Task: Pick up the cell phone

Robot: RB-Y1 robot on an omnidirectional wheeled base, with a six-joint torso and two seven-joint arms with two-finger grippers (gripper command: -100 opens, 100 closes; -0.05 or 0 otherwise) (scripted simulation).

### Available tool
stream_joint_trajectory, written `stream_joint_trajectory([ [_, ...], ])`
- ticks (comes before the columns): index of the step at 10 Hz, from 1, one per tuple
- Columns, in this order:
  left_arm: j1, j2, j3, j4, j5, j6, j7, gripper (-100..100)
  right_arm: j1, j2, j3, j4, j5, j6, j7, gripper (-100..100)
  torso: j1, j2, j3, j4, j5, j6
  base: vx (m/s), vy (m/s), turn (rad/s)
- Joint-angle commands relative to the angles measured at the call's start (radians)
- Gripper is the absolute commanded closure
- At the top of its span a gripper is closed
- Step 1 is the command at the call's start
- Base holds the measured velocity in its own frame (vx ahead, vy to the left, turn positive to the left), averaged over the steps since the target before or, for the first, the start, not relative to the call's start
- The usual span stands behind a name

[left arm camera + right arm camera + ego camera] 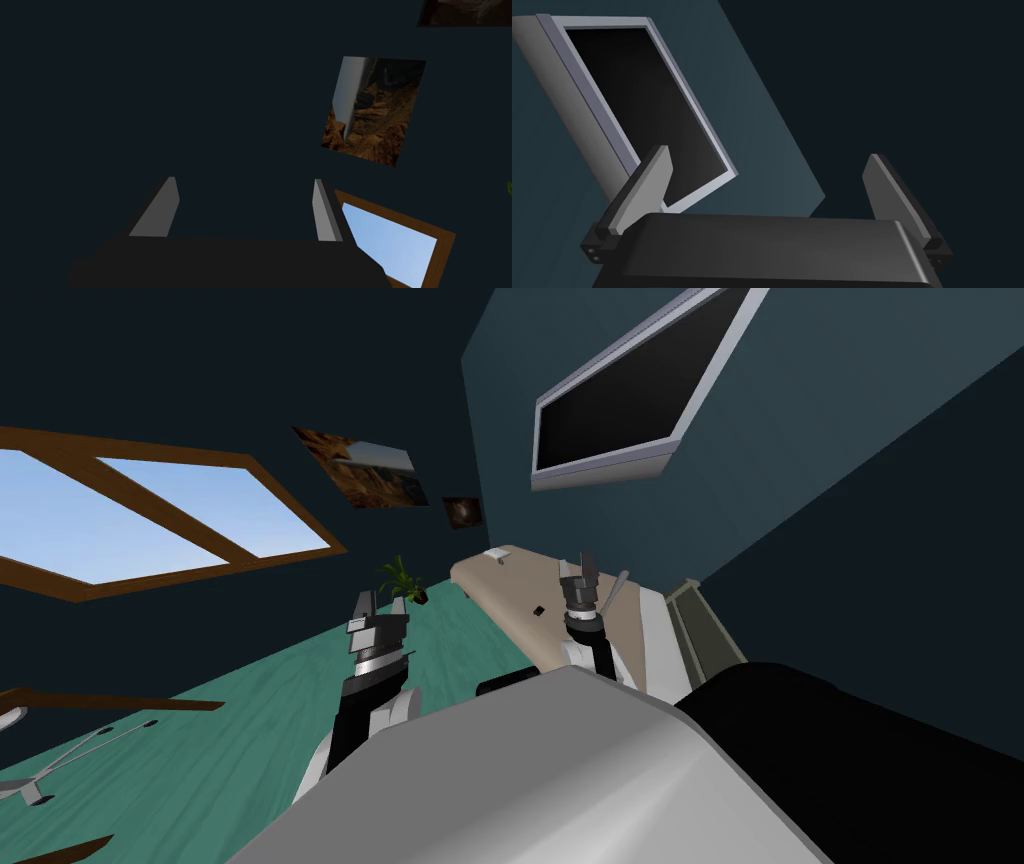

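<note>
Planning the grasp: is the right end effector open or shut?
Open: the right end effector has its fingers wide apart, gripping nothing.

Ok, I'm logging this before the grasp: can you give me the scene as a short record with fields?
phone: small dark item flat on the beige bed cover
left gripper: open, empty, over the green floor
right gripper: open, empty, raised near the bed, apart from the phone
grasp: not yet made

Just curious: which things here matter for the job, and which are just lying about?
Job: small dark cell phone, beige bed under it, open left fingers, open right fingers.
Lying about: white object on bed, potted plant, wall screen, pictures, window.
</note>
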Motion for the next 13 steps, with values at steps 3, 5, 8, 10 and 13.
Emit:
stream_joint_trajectory([
  [3, 0.000, 0.000, 0.000, 0.000, 0.000, 0.000, 0.000, 0, 0.018, -0.084, -0.024, 0.010, -0.027, 0.030, -0.024, -100, 0.001, -0.002, -0.001, 0.000, 0.000, 0.000, 0.041, 0.023, 0.018],
  [5, 0.000, 0.000, 0.000, 0.000, 0.000, 0.000, 0.000, 0, 0.038, -0.124, -0.050, 0.021, -0.057, 0.063, -0.051, -100, 0.003, -0.005, -0.003, -0.001, 0.001, 0.000, 0.082, 0.049, 0.029],
  [8, 0.000, 0.000, 0.000, 0.000, 0.000, 0.000, 0.000, 0, 0.080, -0.169, -0.102, 0.046, -0.118, 0.131, -0.110, -100, 0.004, -0.007, -0.004, -0.002, 0.001, 0.000, 0.109, 0.070, 0.043],
  [10, 0.000, 0.000, 0.000, 0.000, 0.000, 0.000, 0.000, 0, 0.113, -0.189, -0.143, 0.067, -0.169, 0.187, -0.159, -100, 0.004, -0.009, -0.005, -0.002, 0.001, 0.000, 0.146, 0.066, 0.059],
  [13, 0.000, 0.000, 0.000, 0.000, 0.000, 0.000, 0.000, 0, 0.171, -0.208, -0.210, 0.108, -0.256, 0.276, -0.246, -100, 0.005, -0.011, -0.007, -0.003, 0.001, 0.000, 0.180, 0.080, 0.065],
])
